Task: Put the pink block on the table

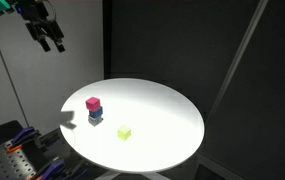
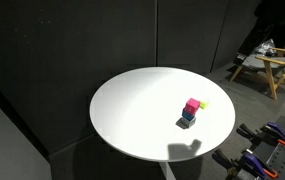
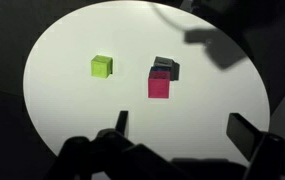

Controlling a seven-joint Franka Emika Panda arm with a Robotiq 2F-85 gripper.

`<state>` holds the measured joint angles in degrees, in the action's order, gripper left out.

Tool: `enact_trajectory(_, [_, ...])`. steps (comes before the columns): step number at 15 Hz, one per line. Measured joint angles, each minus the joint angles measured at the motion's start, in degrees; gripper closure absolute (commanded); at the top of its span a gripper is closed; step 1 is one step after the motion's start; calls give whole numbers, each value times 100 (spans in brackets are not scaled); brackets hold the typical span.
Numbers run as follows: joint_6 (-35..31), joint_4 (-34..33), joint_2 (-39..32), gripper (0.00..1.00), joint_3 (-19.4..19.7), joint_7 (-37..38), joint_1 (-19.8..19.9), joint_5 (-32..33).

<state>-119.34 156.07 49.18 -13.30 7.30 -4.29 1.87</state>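
Observation:
The pink block [image 1: 93, 103] sits on top of the dark blue cube [image 1: 95, 116] on the round white table [image 1: 162, 115]. The stack also shows in the other exterior view, with the pink block [image 2: 192, 105] above the blue cube [image 2: 187, 119], and in the wrist view, where the pink block [image 3: 159, 85] hides most of the blue cube [image 3: 164, 66]. A yellow-green cube [image 1: 125, 132] lies alone on the table. My gripper [image 1: 50, 40] hangs high above the table's edge, open and empty; its fingers [image 3: 182, 128] show at the bottom of the wrist view.
The table [image 2: 132, 110] has dark panels behind it. A wooden chair [image 2: 267, 65] stands at the far right. Clamps with orange handles [image 2: 267, 150] lie beside the table, and more clutter [image 1: 17, 150] sits below its edge.

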Motion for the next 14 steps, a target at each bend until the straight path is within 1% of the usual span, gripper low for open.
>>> enact_trajectory(10, [0, 1, -7, 0, 19, 0, -2, 0])
enact_trajectory(14, [0, -23, -64, 0, 135, 0, -3, -6])
